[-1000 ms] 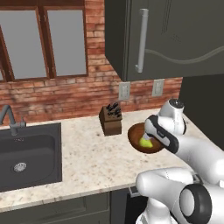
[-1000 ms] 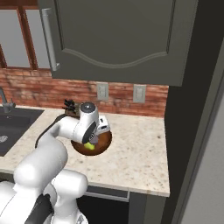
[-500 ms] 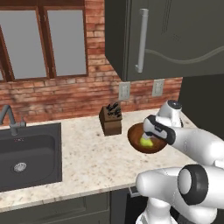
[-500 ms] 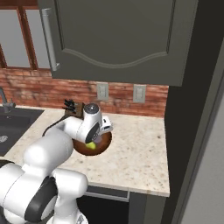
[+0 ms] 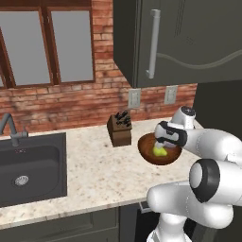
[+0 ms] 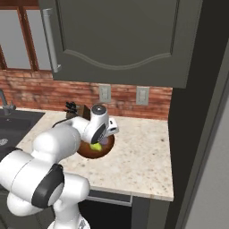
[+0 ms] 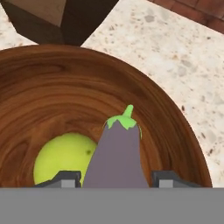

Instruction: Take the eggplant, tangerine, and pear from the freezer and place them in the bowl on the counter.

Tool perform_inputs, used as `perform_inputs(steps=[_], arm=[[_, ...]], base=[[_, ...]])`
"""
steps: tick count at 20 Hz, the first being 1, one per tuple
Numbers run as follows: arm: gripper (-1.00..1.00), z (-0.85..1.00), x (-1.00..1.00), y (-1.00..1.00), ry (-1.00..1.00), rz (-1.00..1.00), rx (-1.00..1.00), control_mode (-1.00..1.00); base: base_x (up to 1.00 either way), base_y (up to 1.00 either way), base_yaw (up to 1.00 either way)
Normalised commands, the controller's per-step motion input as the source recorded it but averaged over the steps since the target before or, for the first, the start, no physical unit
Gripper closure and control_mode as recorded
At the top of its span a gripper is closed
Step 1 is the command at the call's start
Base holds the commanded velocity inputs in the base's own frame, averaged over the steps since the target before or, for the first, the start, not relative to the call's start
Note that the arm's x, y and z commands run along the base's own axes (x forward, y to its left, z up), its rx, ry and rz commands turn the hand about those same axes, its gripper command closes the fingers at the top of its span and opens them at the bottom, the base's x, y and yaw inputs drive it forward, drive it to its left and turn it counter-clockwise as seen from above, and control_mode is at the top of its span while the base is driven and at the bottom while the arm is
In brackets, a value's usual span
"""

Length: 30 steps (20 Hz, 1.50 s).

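My gripper is shut on the eggplant, dark purple with a green cap, and holds it just above the inside of the reddish-brown bowl. The yellow-green pear lies in the bottom of the bowl, left of the eggplant. From the base, the gripper hangs over the bowl on the beige counter, and the pear shows under it. The tangerine and the freezer are out of view.
A wooden knife block stands just behind and left of the bowl. The dark sink with its faucet is far left. Dark wall cabinets hang overhead, and a tall dark panel bounds the counter's right end.
The hand has edged a little left over the bowl and the arm's elbow has swung. The eggplant stays in the grip; the pear has shifted a little right and the bowl has not moved.
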Motion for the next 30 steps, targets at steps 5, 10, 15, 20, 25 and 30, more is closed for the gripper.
perform_inputs(steps=[5, 10, 15, 20, 25, 30], arm=[[-1.0, -0.09, -0.14, 0.02, 0.0, 0.0, 0.0, -1.0], [-1.0, -0.05, -0.21, 0.06, 0.0, 0.0, 0.0, -1.0], [-1.0, 0.05, -0.23, 0.1, -0.06, 0.0, 0.0, -1.0], [-1.0, 0.5, -0.32, 0.14, -0.13, 0.0, 0.0, -1.0], [-1.0, 0.51, -0.51, 0.12, -0.01, -0.02, 0.0, -1.0], [-1.0, 0.5, -0.58, 0.0, 0.01, -0.17, 0.0, -1.0]], base=[[0.0, 0.0, 0.0], [0.0, 0.0, 0.0], [0.0, 0.0, 0.0], [0.0, 0.0, 0.0], [0.0, 0.0, 0.0], [0.0, 0.0, 0.0]])
